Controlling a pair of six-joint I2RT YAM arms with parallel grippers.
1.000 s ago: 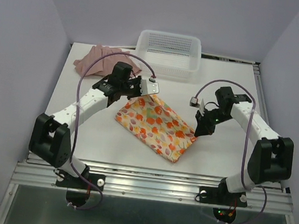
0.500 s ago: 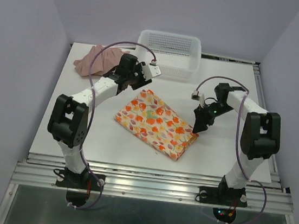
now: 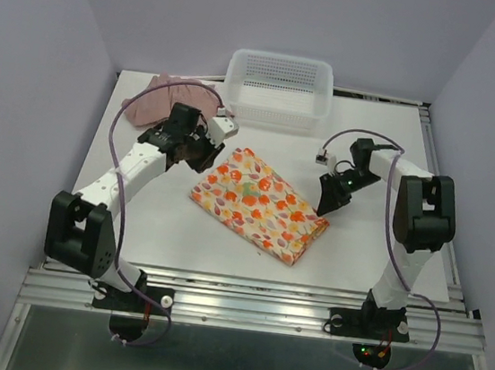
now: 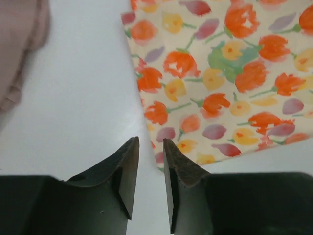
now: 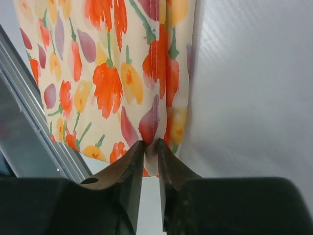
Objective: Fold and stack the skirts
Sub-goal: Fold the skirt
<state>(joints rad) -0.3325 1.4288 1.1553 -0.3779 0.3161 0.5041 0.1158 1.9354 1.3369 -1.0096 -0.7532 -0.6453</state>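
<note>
The cream skirt (image 3: pixel 259 203) with orange, red and yellow print lies flat as a slanted rectangle mid-table. The dusty pink skirt (image 3: pixel 164 89) is bunched at the back left. My left gripper (image 3: pixel 204 153) hovers just off the printed skirt's left corner. In the left wrist view the left gripper (image 4: pixel 150 142) is narrowly open and holds nothing, with the printed skirt (image 4: pixel 230 73) ahead to the right and pink fabric (image 4: pixel 19 44) at the upper left. My right gripper (image 3: pixel 324 205) is at the printed skirt's right corner. There the right gripper (image 5: pixel 150 143) is closing on the skirt's hem (image 5: pixel 156 112).
A white mesh basket (image 3: pixel 275 107) stands at the back centre, behind the printed skirt. The table's front metal rail (image 5: pixel 29 98) shows past the skirt in the right wrist view. Purple cables loop above both arms.
My left gripper let go of the printed skirt's raised corner, which now lies flat, and drew back to the left. The right gripper came down on the right corner.
</note>
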